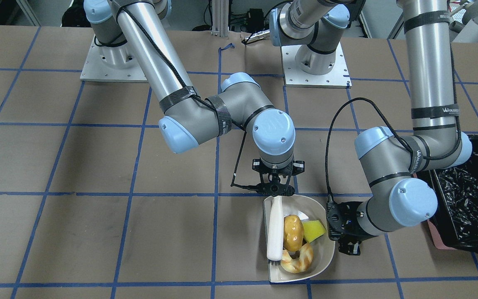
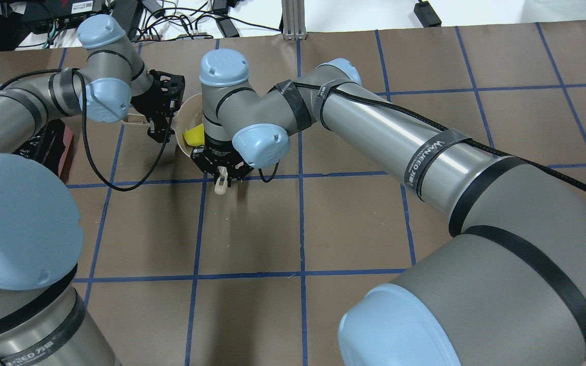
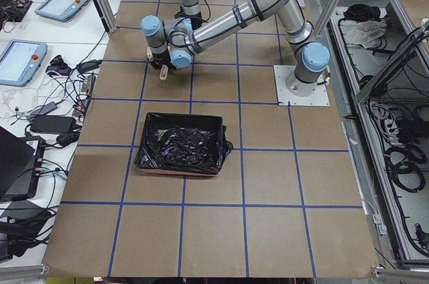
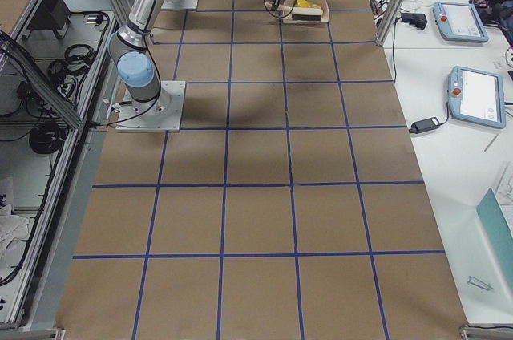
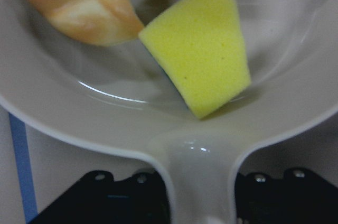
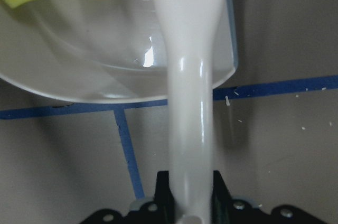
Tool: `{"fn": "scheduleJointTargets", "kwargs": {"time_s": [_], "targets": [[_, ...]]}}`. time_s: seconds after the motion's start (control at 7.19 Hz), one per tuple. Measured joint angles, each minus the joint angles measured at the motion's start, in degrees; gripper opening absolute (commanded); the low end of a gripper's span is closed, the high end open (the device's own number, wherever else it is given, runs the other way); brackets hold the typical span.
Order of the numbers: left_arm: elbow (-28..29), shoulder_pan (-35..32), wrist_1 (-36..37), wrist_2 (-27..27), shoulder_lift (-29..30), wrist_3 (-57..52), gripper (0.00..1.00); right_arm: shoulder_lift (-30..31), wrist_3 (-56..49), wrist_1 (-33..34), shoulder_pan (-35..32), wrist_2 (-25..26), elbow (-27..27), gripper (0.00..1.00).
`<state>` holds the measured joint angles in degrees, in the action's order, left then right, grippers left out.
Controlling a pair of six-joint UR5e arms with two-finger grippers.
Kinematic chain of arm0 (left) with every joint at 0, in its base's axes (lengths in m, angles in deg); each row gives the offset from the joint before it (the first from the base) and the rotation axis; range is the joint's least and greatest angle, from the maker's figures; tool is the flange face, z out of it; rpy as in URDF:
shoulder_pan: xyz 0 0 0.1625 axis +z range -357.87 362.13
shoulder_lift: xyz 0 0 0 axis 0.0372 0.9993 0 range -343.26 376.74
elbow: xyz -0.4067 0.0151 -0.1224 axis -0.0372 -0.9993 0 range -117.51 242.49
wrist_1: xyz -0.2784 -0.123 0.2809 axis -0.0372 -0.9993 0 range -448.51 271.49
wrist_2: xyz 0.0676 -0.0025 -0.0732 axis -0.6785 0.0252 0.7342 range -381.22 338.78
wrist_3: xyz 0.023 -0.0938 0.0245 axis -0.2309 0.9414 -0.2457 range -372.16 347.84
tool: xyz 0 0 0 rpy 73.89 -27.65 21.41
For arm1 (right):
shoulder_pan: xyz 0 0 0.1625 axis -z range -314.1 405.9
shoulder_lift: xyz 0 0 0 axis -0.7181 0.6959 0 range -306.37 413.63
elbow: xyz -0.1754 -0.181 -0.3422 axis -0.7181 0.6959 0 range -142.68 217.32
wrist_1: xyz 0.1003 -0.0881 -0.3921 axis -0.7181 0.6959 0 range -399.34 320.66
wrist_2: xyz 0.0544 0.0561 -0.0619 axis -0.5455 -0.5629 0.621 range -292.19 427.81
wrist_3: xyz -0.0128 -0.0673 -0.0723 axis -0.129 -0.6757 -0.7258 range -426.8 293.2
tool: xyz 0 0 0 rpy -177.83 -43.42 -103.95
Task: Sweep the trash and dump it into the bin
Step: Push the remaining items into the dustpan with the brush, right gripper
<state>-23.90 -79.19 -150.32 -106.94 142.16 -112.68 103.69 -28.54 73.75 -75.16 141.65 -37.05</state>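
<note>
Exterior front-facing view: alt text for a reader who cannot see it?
A beige dustpan holds the potato, croissant and yellow wedge. The right tool holds a white brush over it, the left tool grips its handle, and the black-lined bin stands beside.

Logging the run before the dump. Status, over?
Left gripper shut on beige plastic dustpan handle. Right gripper shut on white plastic brush, lying in the pan. Yellow-brown potato lump, tan croissant, yellow sponge wedge all in pan.

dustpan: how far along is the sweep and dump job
Done: the glossy potato-like lump, tan croissant and yellow sponge wedge lie in the beige plastic dustpan. In hand: left tool grips its handle, right tool the white brush. Left: tipping them into the black-lined pink bin.
</note>
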Motion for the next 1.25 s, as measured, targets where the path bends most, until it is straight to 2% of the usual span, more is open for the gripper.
{"fn": "scheduleJointTargets", "kwargs": {"time_s": [0.42,0.97,1.25], "targets": [[0.0,0.3,-0.1,0.6,0.0,-0.1,0.00,0.3,2.0,-0.1,-1.8,-1.8,0.8,0.00],[0.0,0.3,-0.1,0.7,0.0,-0.1,0.00,3.3,1.6,-7.9,-0.4,3.8,0.3,0.00],[-0.1,0.5,-0.1,2.1,0.0,-0.1,0.00,4.0,1.3,-10.4,-0.1,5.0,-0.1,0.00]]}}
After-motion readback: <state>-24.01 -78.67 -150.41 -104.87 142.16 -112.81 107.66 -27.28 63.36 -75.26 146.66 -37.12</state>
